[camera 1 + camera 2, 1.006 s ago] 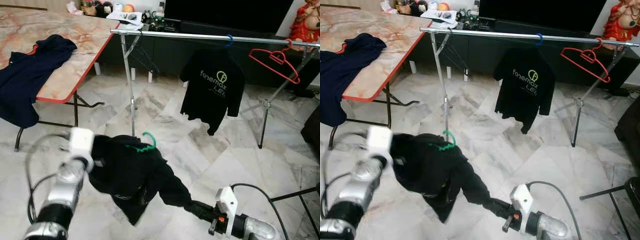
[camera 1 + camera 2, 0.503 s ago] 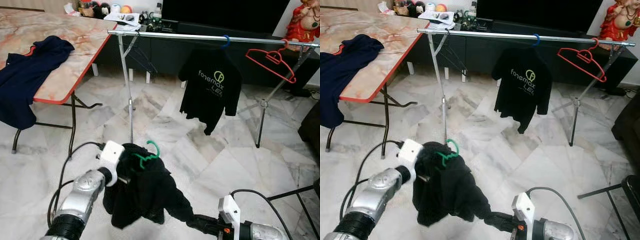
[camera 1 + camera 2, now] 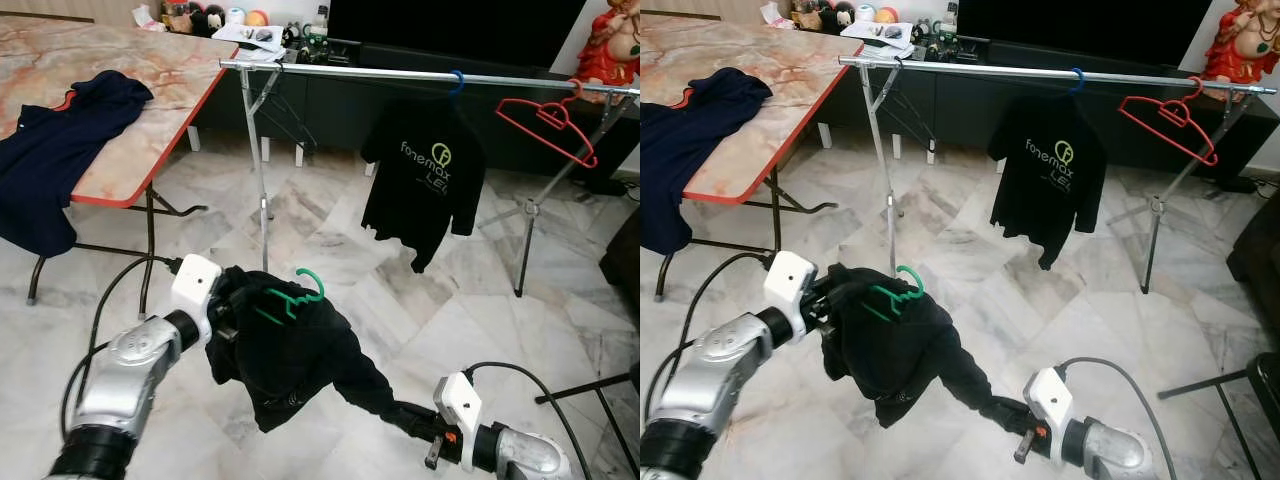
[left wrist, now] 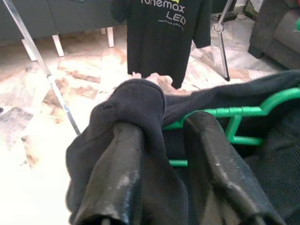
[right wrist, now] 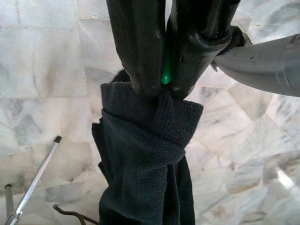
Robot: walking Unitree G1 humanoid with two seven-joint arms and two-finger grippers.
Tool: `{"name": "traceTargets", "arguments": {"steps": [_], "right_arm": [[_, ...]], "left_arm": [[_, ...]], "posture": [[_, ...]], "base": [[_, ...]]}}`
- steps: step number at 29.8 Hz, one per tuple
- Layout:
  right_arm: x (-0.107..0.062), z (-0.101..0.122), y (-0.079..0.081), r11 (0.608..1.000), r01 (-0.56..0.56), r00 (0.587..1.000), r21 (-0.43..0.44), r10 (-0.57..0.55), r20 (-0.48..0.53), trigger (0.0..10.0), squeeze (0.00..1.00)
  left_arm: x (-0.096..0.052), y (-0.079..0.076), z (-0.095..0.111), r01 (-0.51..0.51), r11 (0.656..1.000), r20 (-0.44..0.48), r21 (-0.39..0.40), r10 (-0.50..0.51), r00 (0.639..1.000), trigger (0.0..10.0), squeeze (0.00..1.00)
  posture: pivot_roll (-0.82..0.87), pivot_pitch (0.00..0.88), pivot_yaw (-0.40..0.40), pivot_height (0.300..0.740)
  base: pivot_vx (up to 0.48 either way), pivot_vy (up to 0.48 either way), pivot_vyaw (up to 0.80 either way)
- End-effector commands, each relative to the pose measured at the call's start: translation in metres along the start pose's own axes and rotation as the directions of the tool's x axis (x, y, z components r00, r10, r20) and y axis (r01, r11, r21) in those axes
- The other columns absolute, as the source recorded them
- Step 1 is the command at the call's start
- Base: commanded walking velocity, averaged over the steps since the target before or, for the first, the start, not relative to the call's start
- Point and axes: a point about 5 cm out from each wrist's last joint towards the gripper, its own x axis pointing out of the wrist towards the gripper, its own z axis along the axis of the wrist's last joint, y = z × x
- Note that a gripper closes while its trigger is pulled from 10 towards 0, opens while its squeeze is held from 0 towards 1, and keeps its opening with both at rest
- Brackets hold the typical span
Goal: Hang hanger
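— What has moved since half a second ago?

— Higher now, the black shirt (image 3: 285, 345) on the green hanger (image 3: 292, 297) has swung up a little, and its bulk spreads more towards the right arm than before. The left gripper (image 3: 228, 318) has lifted with it.

— Where is the left gripper?

— At the shirt's left shoulder. In the left wrist view its two fingers (image 4: 122, 173) are open at the cloth, with the green bar (image 4: 220, 112) of the hanger running between them, and it has closed on neither shirt nor hanger.

— And the right gripper?

— Low down at the near right, the right gripper (image 3: 408, 418) pinches the far end of the shirt. The right wrist view shows its fingers (image 5: 140, 42) pressed together on the dark cloth, with a sliver of green (image 5: 165, 75) caught between them.

— Where is the rail?

— The clothes rail (image 3: 400, 74) stands well ahead, across the marble floor (image 3: 330, 240). A printed black T-shirt (image 3: 424, 175) hangs from it on a blue hook, and a bare red hanger (image 3: 550, 122) hangs near its right end.

— Anything else?

— A marble-topped table (image 3: 150, 90) on the left, with a navy garment (image 3: 55, 150) draped over its edge.
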Motion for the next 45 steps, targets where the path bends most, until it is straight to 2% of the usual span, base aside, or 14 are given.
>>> {"name": "traceTargets", "arguments": {"steps": [1, 5, 7, 11, 12, 13, 14, 18, 19, 21, 24, 33, 38, 45], "right_arm": [[-0.004, 0.002, -0.004, 1.000, 0.026, 0.999, -0.009, -0.026, 0.025, 0.0, 0.00], [-0.004, 0.005, -0.003, 1.000, -0.003, 0.999, 0.015, 0.002, 0.053, 0.0, 0.00], [-0.004, 0.005, -0.002, 1.000, -0.021, 0.998, 0.013, 0.020, 0.056, 0.0, 0.00], [-0.005, 0.005, -0.003, 1.000, -0.017, 0.998, 0.012, 0.016, 0.064, 0.0, 0.00], [-0.005, 0.005, -0.003, 1.000, -0.017, 0.998, 0.012, 0.016, 0.065, 0.0, 0.00], [-0.005, 0.005, -0.003, 1.000, -0.018, 0.998, 0.013, 0.017, 0.066, 0.0, 0.00], [-0.005, 0.005, -0.003, 1.000, -0.018, 0.998, 0.013, 0.017, 0.067, 0.0, 0.00], [-0.006, 0.006, -0.004, 1.000, -0.019, 0.997, 0.012, 0.018, 0.070, 0.0, 0.00], [-0.005, 0.008, -0.004, 1.000, -0.029, 0.997, 0.008, 0.028, 0.075, 0.0, 0.00], [-0.004, 0.013, -0.003, 0.998, -0.065, 0.994, -0.002, 0.065, 0.083, 0.0, 0.00], [-0.007, 0.020, -0.003, 0.990, -0.135, 0.988, -0.031, 0.137, 0.070, 0.0, 0.00], [-0.022, 0.028, -0.013, 0.950, -0.293, 0.955, -0.112, 0.286, -0.074, 0.0, 0.00], [-0.037, 0.024, -0.023, 0.898, -0.412, 0.885, -0.155, 0.353, -0.303, 0.0, 0.00], [-0.032, 0.036, -0.028, 0.879, -0.438, 0.875, -0.189, 0.370, -0.313, 0.0, 0.00]], "left_arm": [[-0.002, 0.004, 0.008, -0.022, 0.997, 0.006, 0.080, 0.022, 1.000, 10.0, 1.00], [-0.001, 0.027, 0.007, -0.255, 0.951, -0.004, 0.176, 0.260, 0.966, 10.0, 1.00], [-0.004, 0.048, 0.014, -0.478, 0.875, 0.055, 0.079, 0.475, 0.878, 10.0, 1.00], [-0.011, 0.058, 0.027, -0.577, 0.817, 0.139, -0.013, 0.572, 0.808, 10.0, 1.00], [-0.006, 0.049, 0.026, -0.502, 0.865, 0.136, 0.006, 0.497, 0.857, 10.0, 0.83], [-0.001, 0.039, 0.024, -0.414, 0.910, 0.129, 0.009, 0.409, 0.903, 10.0, 0.83], [0.001, 0.033, 0.023, -0.368, 0.930, 0.123, 0.018, 0.363, 0.923, 10.0, 0.00], [0.007, 0.007, 0.015, -0.147, 0.988, 0.080, 0.049, 0.142, 0.987, 10.0, 0.00], [0.005, -0.014, -0.003, 0.062, 0.997, -0.036, 0.054, -0.060, 0.998, 10.0, 0.00], [-0.008, -0.035, -0.033, 0.290, 0.956, -0.224, 0.034, -0.276, 0.935, 10.0, 0.00], [-0.024, -0.045, -0.053, 0.420, 0.908, -0.341, -0.002, -0.395, 0.853, 10.0, 0.00], [-0.035, -0.043, -0.058, 0.488, 0.873, -0.406, -0.018, -0.452, 0.794, 10.0, 0.00], [-0.038, -0.041, -0.051, 0.498, 0.867, -0.384, -0.012, -0.464, 0.798, 10.0, 0.00], [-0.038, -0.038, -0.050, 0.469, 0.883, -0.384, 0.022, -0.425, 0.819, 10.0, 0.00]], "posture": [[0.06, 0.116, -0.064, 0.740], [0.06, 0.117, -0.065, 0.740], [0.06, 0.118, -0.065, 0.740], [0.06, 0.118, -0.066, 0.740], [0.06, 0.119, -0.065, 0.740], [0.06, 0.119, -0.065, 0.740], [0.06, 0.118, -0.064, 0.740], [0.06, 0.118, -0.062, 0.740], [0.06, 0.112, -0.059, 0.740], [0.06, 0.107, -0.054, 0.740], [0.05, 0.103, -0.053, 0.740], [0.07, 0.101, -0.078, 0.740], [0.07, 0.093, -0.100, 0.740], [0.07, 0.082, -0.111, 0.740]], "base": [[0.000, 0.000, 0.00], [0.000, 0.000, 0.00], [0.000, 0.000, 0.00], [0.000, 0.000, 0.00], [0.000, 0.000, 0.00], [0.000, 0.000, 0.00], [0.000, 0.000, 0.00], [0.000, 0.000, 0.00], [0.000, 0.000, 0.00], [0.000, 0.000, 0.00], [0.000, 0.000, 0.00], [0.000, 0.000, 0.00], [0.000, 0.000, 0.00], [0.000, 0.000, 0.00]]}}
